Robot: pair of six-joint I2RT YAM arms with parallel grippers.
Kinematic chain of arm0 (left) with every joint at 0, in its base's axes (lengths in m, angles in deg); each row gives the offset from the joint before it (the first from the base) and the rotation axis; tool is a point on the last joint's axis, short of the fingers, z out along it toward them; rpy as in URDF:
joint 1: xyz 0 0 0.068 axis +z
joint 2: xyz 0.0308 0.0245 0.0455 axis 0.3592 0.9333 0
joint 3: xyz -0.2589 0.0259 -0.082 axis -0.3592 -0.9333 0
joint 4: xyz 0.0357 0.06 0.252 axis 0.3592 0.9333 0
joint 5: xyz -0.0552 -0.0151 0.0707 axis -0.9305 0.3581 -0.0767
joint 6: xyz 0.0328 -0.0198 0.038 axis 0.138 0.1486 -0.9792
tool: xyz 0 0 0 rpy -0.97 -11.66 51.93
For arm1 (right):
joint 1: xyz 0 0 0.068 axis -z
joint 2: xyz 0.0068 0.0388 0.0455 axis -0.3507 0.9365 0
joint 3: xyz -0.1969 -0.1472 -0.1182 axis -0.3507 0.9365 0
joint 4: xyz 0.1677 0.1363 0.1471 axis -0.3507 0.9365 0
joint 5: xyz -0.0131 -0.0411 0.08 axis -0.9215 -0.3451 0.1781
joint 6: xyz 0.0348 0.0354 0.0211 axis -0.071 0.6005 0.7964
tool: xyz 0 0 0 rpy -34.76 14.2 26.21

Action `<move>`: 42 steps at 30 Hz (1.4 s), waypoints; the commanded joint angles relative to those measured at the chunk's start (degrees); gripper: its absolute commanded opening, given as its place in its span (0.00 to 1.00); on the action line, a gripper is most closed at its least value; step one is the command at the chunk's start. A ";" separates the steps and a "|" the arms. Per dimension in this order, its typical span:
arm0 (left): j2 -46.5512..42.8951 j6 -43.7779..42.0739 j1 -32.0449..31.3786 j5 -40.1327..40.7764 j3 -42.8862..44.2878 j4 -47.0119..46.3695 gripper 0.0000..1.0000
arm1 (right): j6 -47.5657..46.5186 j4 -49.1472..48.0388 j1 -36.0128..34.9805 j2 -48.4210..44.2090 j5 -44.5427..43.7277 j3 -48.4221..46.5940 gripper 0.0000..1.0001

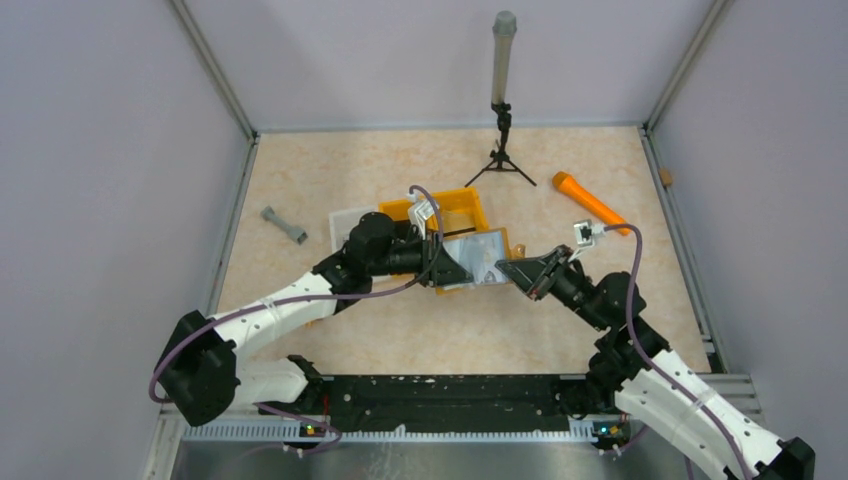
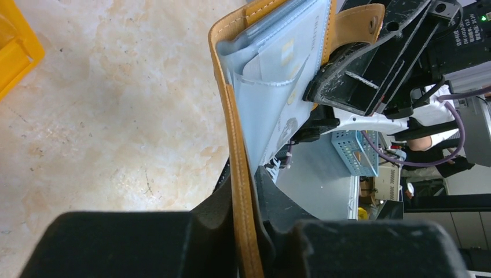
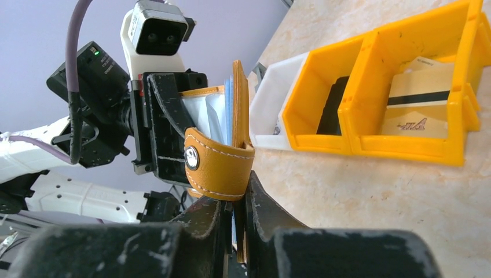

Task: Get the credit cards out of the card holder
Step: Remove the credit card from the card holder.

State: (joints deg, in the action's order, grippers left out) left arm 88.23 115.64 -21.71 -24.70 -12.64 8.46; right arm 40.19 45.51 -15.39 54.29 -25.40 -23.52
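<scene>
Here's the tabletop, pale beige stone-look with peach veining. Near its middle sits the orange plastic bin, two compartments, flat on the surface. Touching the bin's left side is a white tray. Further left of the bin, well apart, a grey dumbbell-shaped piece lies on its side. Right of the bin, an orange cylindrical stick lies diagonally. Behind the bin stands a small black tripod carrying an upright grey tube. Far right of the bin, at the table's edge, there's a small tan block.

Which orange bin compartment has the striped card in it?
The compartment farthest from the white bin: pale striped card inside; its neighbour holds a dark card.
</scene>
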 commanded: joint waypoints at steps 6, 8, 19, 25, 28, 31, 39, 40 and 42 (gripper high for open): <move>-2.19 0.19 0.92 -1.62 -1.42 -4.66 0.16 | -2.61 0.92 -0.02 -0.75 -2.13 -2.12 0.00; -2.27 0.40 0.93 -2.36 -1.54 -5.32 0.16 | -2.86 1.19 -0.02 -0.68 -2.26 -2.30 0.00; -0.74 3.70 1.13 -6.88 -2.28 -12.56 0.00 | -1.14 -4.12 0.01 3.47 2.70 -1.90 0.12; -1.72 3.86 1.91 -7.27 -3.45 -12.95 0.00 | -1.71 -3.23 -0.01 3.36 2.20 -2.73 0.01; -2.17 2.61 2.68 -6.15 -3.48 -10.42 0.06 | -2.47 -1.50 0.06 3.19 1.05 -3.53 0.00; -3.02 -2.60 3.28 -1.20 -1.53 -0.38 0.35 | -4.71 2.10 0.02 3.12 -1.10 -5.19 0.00; -3.55 -13.91 3.03 14.76 5.30 21.72 0.59 | -14.17 18.87 -0.05 7.76 -9.95 -13.67 0.00; -3.52 -14.13 2.89 16.18 5.59 22.44 0.59 | -14.73 19.74 -0.03 8.17 -11.58 -14.11 0.00; -3.88 -14.18 2.54 17.81 5.92 22.99 0.59 | -15.33 21.02 0.02 8.75 -13.67 -14.67 0.00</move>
State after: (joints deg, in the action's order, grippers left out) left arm 85.73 105.54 -18.74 -14.40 -9.60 25.09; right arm 29.15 61.62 -15.39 62.20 -32.52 -33.94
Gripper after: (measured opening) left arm 0.591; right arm 0.075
